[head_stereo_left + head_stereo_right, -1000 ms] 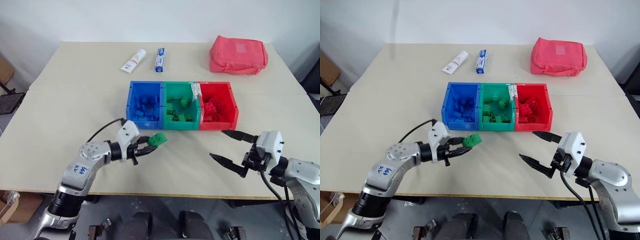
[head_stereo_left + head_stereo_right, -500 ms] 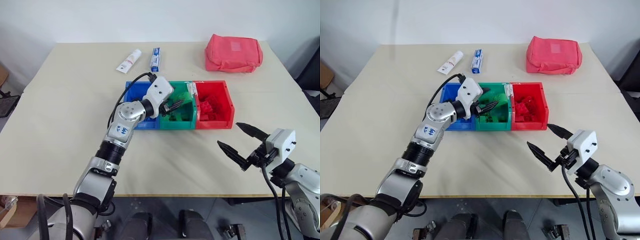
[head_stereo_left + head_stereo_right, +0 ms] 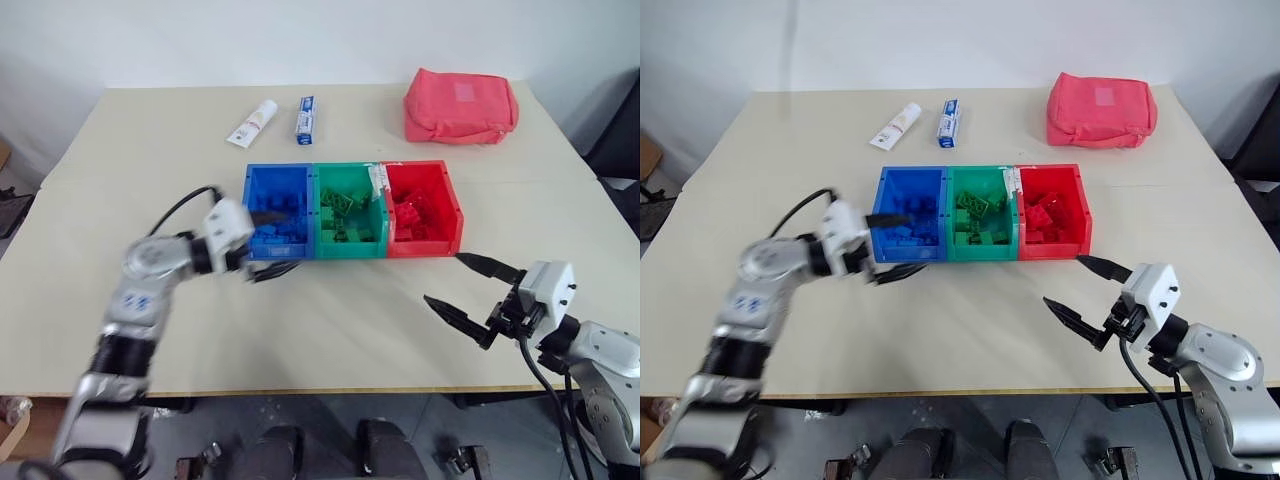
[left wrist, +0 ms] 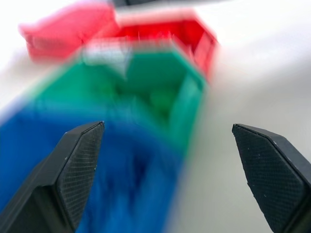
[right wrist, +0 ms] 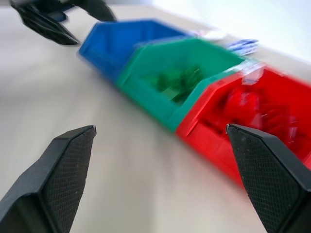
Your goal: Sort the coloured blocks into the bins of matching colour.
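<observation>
Three joined bins stand mid-table: the blue bin (image 3: pixel 278 168) on the left, the green bin (image 3: pixel 349 166) in the middle, the red bin (image 3: pixel 426 247) on the right. Blue blocks (image 3: pixel 288 226), green blocks (image 3: pixel 345 215) and red blocks (image 3: pixel 413 213) lie piled in the bins of their own colour. My left gripper (image 3: pixel 268 243) hangs open and empty at the blue bin's front left corner, blurred by motion. The right gripper (image 3: pixel 445 280) is open and empty over the table, in front of the red bin's right corner.
At the back of the table lie a toothpaste tube (image 3: pixel 252 122) and a small blue-white box (image 3: pixel 302 119). A soft red-pink pouch (image 3: pixel 460 93) sits at the back right. The table's front edge runs just below both arms.
My left gripper carried a green block from the table's front to the green bin, opened, and swung back left without it. The right gripper stayed put and open.
</observation>
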Robot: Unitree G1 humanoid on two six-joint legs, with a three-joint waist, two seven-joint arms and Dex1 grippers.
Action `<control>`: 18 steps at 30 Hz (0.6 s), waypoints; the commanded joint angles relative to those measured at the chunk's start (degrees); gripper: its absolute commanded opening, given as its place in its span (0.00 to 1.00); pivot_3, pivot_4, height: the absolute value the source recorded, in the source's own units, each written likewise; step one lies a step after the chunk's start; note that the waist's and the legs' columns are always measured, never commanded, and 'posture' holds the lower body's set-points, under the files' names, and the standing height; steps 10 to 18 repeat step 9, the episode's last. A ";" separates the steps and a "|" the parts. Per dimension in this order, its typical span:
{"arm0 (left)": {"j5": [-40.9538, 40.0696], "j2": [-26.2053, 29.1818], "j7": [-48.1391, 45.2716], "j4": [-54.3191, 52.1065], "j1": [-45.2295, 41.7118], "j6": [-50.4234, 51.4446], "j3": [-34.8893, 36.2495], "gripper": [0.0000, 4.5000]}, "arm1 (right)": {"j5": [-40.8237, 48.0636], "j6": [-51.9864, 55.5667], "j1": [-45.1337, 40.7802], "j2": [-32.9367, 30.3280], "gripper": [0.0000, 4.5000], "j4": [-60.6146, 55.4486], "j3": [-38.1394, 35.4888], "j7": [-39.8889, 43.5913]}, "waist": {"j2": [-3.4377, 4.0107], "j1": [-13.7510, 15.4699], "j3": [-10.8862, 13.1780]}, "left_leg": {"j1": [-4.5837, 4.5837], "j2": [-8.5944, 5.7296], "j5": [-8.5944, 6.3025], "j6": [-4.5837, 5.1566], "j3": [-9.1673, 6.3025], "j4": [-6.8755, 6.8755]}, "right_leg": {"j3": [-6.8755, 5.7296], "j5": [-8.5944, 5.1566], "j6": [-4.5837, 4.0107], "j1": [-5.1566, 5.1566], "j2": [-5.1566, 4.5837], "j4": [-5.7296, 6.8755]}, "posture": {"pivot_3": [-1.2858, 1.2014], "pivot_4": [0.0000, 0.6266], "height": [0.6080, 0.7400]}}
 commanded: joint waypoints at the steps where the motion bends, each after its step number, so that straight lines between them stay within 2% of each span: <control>1: -2.90 4.06 -2.15 -4.72 7.78 -1.82 6.61 1.00 | -0.08 -2.95 -3.75 -1.38 1.00 4.29 1.17 5.28 | -0.01 0.16 0.01 | 0.00 0.02 0.00 0.00 -0.04 0.01 | 0.00 -0.01 -0.02 0.02 -0.01 -0.03 | 0.52 0.24 1.00; 7: -1.47 2.33 4.10 -4.96 15.59 -3.46 10.86 1.00 | -0.67 -3.73 -8.19 -1.23 1.00 8.93 2.39 7.63 | 0.00 1.86 0.01 | -0.01 -0.12 -0.02 0.07 -0.27 0.10 | 0.04 -0.01 -0.02 0.25 -0.15 -0.17 | 0.52 0.24 1.00; 18: -1.91 1.41 5.28 -5.87 16.27 -3.06 10.72 1.00 | -0.88 -3.84 -8.75 -0.78 1.00 9.48 2.29 7.21 | 0.00 1.87 0.01 | -0.01 -0.13 -0.03 0.09 -0.27 0.10 | 0.02 -0.01 -0.02 0.26 -0.16 -0.17 | 0.52 0.24 1.00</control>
